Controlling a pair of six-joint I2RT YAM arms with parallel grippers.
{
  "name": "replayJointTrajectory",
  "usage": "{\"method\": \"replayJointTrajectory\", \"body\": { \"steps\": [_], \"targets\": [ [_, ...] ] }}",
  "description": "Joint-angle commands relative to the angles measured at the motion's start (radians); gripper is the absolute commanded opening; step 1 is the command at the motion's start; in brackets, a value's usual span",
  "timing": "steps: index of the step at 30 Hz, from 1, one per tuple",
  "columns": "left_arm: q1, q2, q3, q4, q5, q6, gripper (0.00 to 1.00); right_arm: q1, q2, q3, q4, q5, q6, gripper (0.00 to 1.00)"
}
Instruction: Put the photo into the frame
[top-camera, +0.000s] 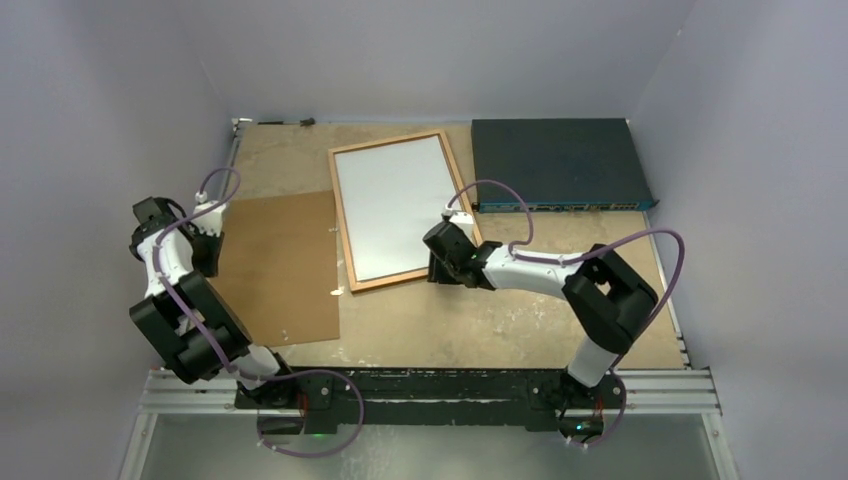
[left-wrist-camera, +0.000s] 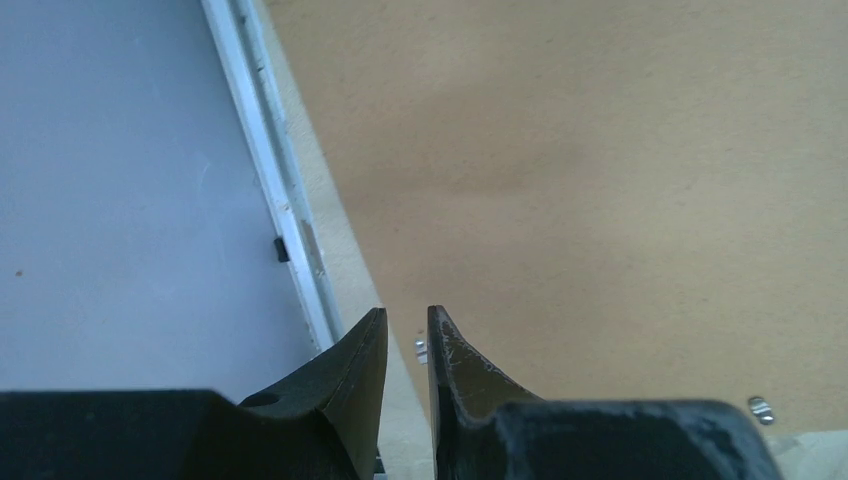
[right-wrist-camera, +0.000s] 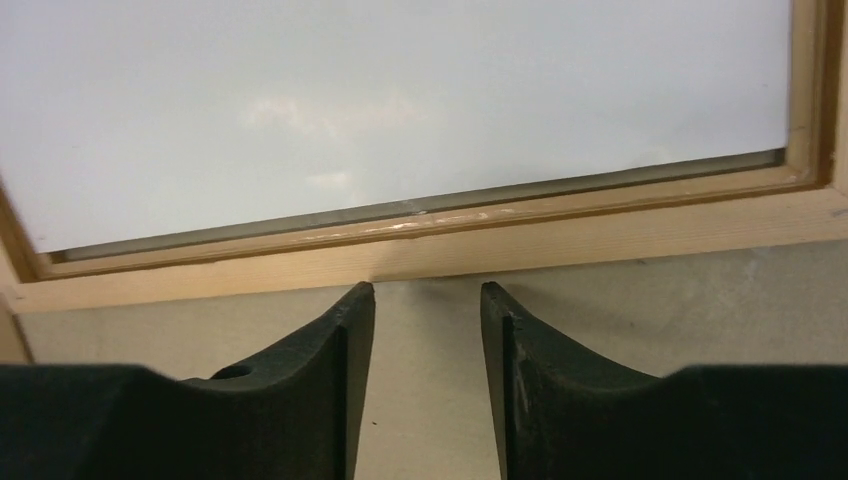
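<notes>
Right tool (right-wrist-camera: 427, 292) just beside frame (right-wrist-camera: 600, 232)

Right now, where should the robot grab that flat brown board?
Probably its left edge, coming from the left. The backing board lies flat and thin, so only an edge can be pinched, and the left gripper sits right over that one, slightly open.

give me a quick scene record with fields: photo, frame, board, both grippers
photo: white back up, lying inside the frame
frame: flat on the table
backing board: flat, left of the frame, not on it
blue box: far right corner
left gripper: narrow gap, empty, over the board's left edge
right gripper: open, empty, just outside the frame's edge
</notes>
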Motion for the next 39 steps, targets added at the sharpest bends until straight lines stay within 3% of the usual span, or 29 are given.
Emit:
{"method": "replayJointTrajectory", "body": {
  "steps": [1, 8, 14, 19, 29, 39],
  "targets": [
    [0.052, 0.023, -0.011, 0.094, -0.046, 0.046, 0.19, 0.067, -0.033, 0.061, 0.06, -0.012, -0.026, 0.49],
    [0.092, 0.073, -0.061, 0.272, -0.139, 0.061, 0.16, 0.255, 0.045, 0.264, 0.077, -0.048, -0.003, 0.71],
    [0.098, 0.122, -0.119, 0.396, -0.185, 0.075, 0.12, 0.311, 0.304, 0.626, 0.027, -0.06, -0.038, 0.75],
    [0.101, 0.137, -0.135, 0.42, -0.17, 0.057, 0.11, 0.328, 0.489, 0.827, -0.027, -0.05, -0.05, 0.79],
    [0.104, 0.145, -0.212, 0.522, -0.138, 0.012, 0.12, 0.339, 0.622, 0.963, -0.101, 0.026, -0.026, 0.81],
    [0.095, 0.19, -0.244, 0.576, -0.111, -0.012, 0.12, 0.359, 0.704, 1.07, -0.224, 0.15, -0.016, 0.93]
  ]
}}
